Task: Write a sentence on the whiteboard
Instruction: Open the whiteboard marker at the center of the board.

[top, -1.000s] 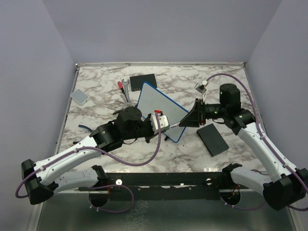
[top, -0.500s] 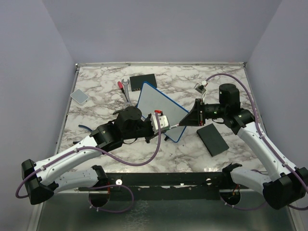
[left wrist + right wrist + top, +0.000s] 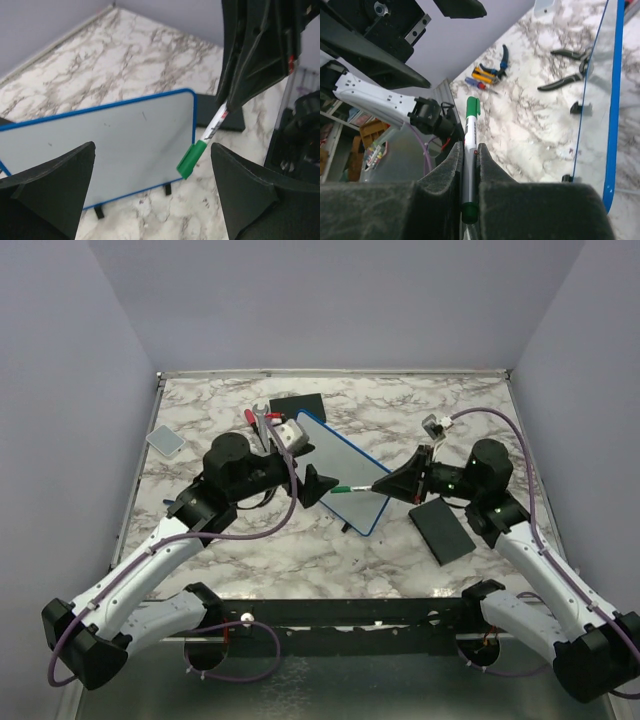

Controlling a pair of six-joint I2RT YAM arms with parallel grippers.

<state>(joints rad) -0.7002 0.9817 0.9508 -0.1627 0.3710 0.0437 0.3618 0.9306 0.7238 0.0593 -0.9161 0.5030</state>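
The whiteboard (image 3: 340,472), blue-rimmed with small black feet, stands tilted in the middle of the table. Its face (image 3: 105,145) is blank apart from faint specks, and no sentence is in view on it. My right gripper (image 3: 392,483) is shut on a white marker (image 3: 352,487) with its green cap on, held level over the board's near right corner. In the right wrist view the marker (image 3: 470,135) is pinched between the pads. My left gripper (image 3: 318,485) stands wide open just left of the cap (image 3: 191,159), touching nothing.
A flat black pad (image 3: 441,529) lies right of the board. A black box (image 3: 298,407), a wrench and a red screwdriver (image 3: 258,422) sit behind it. A small grey pad (image 3: 165,440) is far left. Pliers (image 3: 570,70) lie left of the board.
The left gripper has let go of the marker, opened wide and drawn back to the left. The right gripper has closed on the marker and stayed about where it was.
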